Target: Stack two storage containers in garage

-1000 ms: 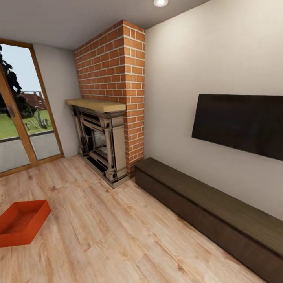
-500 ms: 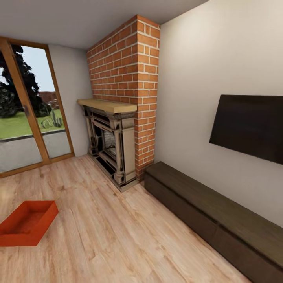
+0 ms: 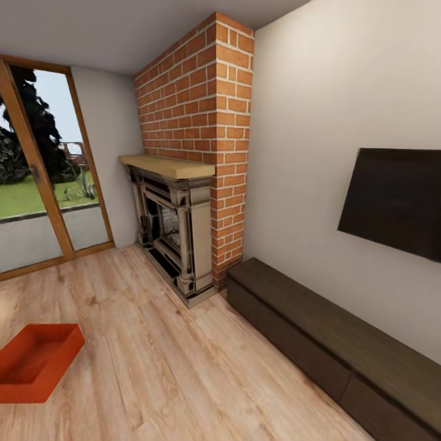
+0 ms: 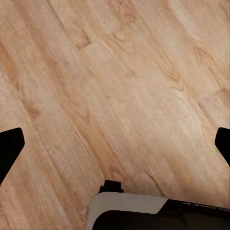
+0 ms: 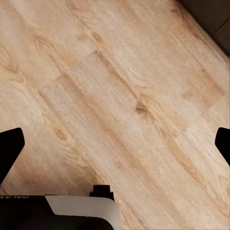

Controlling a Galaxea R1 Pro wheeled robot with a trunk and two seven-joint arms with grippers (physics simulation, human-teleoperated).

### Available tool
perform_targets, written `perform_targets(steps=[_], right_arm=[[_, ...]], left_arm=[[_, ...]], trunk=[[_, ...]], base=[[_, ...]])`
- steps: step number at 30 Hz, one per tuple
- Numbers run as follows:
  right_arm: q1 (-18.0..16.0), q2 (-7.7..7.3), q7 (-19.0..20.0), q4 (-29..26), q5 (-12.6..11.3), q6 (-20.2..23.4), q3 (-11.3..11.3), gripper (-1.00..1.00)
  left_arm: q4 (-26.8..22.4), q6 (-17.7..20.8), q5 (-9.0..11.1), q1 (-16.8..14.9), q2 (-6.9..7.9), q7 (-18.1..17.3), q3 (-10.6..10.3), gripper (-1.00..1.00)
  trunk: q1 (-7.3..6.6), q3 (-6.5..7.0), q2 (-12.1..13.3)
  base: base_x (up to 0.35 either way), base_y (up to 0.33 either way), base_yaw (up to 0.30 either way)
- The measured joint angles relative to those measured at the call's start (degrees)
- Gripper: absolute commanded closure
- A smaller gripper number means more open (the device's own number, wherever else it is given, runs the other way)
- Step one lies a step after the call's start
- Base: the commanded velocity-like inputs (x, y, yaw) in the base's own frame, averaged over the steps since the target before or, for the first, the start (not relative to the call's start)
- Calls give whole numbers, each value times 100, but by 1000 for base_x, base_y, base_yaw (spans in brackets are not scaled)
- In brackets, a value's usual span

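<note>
One orange-red storage container (image 3: 35, 362), rect., open-topped, thin plain walls, sits on light wood plank floor (image 3: 171, 361) at the head view's lower left, its left end cut off by the frame; brick fireplace (image 3: 193, 153) w/ wood mantel, dark low bench (image 3: 331, 343) and matte black wall panel (image 3: 398, 202) lie beyond. Left gripper (image 4: 115, 143) and right gripper (image 5: 115, 143): black fingertips set wide apart, nothing betw. them but bare grained planks. Fingers mostly cropped by frame edges; a dark corner past the right fingers can't be made out.

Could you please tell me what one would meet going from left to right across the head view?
Storage container on the wood floor → glass doors → fireplace under the brick chimney → low dark bench → wall-mounted black screen.
</note>
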Motion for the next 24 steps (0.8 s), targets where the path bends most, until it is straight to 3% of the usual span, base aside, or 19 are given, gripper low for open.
perform_targets(steps=[6, 24], right_arm=[[0, 0, 0, 0, 0, 0, 0, -100], [0, 0, 0, 0, 0, 0, -3, -100]], left_arm=[[0, 0, 1, 0, -1, 0, 0, -100], [0, 0, -3, 0, -11, 0, 0, -100]], trunk=[[0, 0, 0], [0, 0, 0]], base=[[325, 0, 26], [325, 0, 131]])
